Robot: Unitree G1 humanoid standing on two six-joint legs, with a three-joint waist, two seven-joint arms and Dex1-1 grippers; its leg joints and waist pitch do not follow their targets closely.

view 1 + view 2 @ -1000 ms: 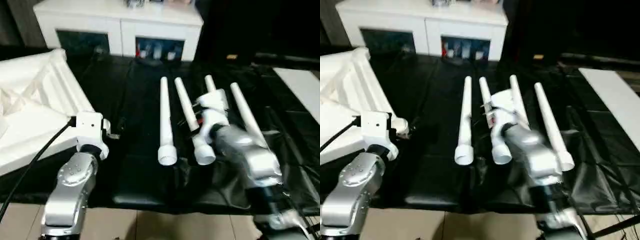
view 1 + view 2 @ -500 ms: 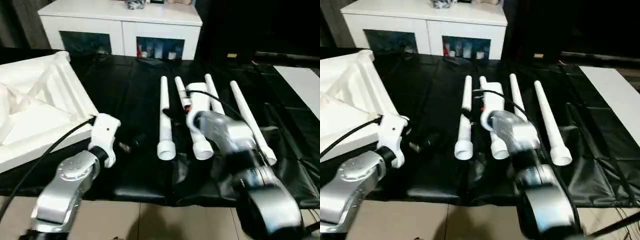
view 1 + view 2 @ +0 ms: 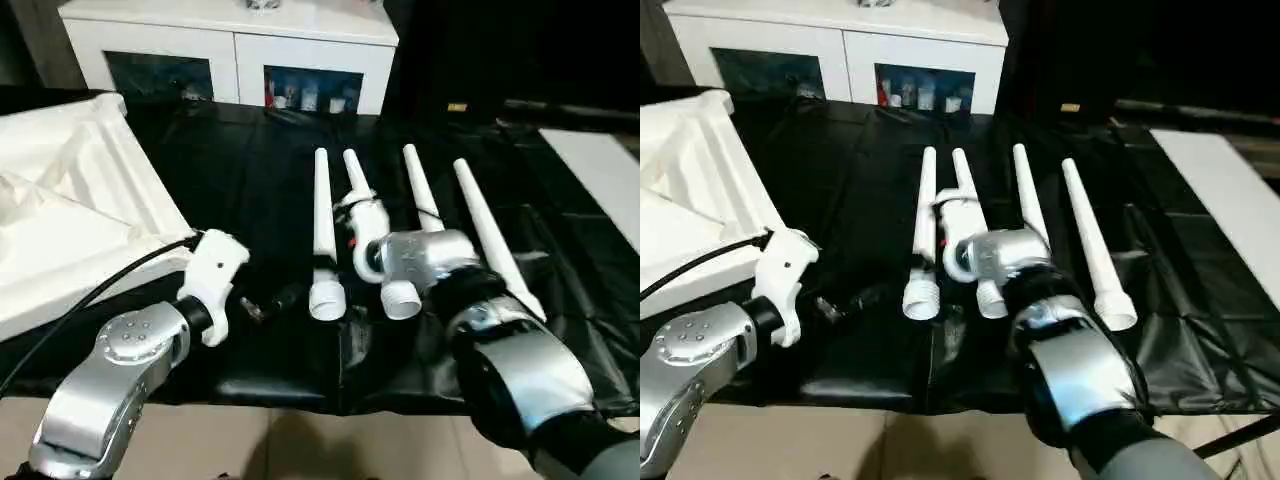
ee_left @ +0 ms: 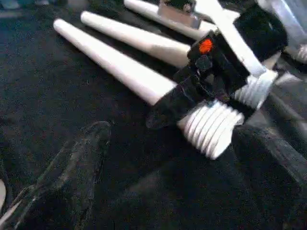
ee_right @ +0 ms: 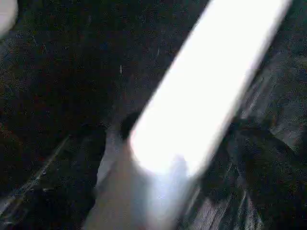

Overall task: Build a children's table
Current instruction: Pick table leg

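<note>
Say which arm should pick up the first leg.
Right. The right gripper is already down over the leftmost leg, fingers either side near its threaded end. The left gripper hangs open beside the row, over bare cloth.

**Four legs in a row, right arm over the second one**

On the large black-covered work table [image 3: 250, 200] lie four long tapered white tube legs [image 3: 322, 225], side by side, thin ends away from the robot and wide threaded ends near it. The silver right forearm [image 3: 510, 360] reaches over them; its white wrist part sits on the second leg from the left [image 3: 352, 175], and the right gripper [image 3: 335, 265] is mostly hidden under it. The left gripper [image 3: 268, 300] points toward the first leg's wide end, near it. On the left rests the white plastic rectangular top [image 3: 70, 220], ribbed underside up. Behind stands a white cabinet with glass doors [image 3: 230, 45]
</note>
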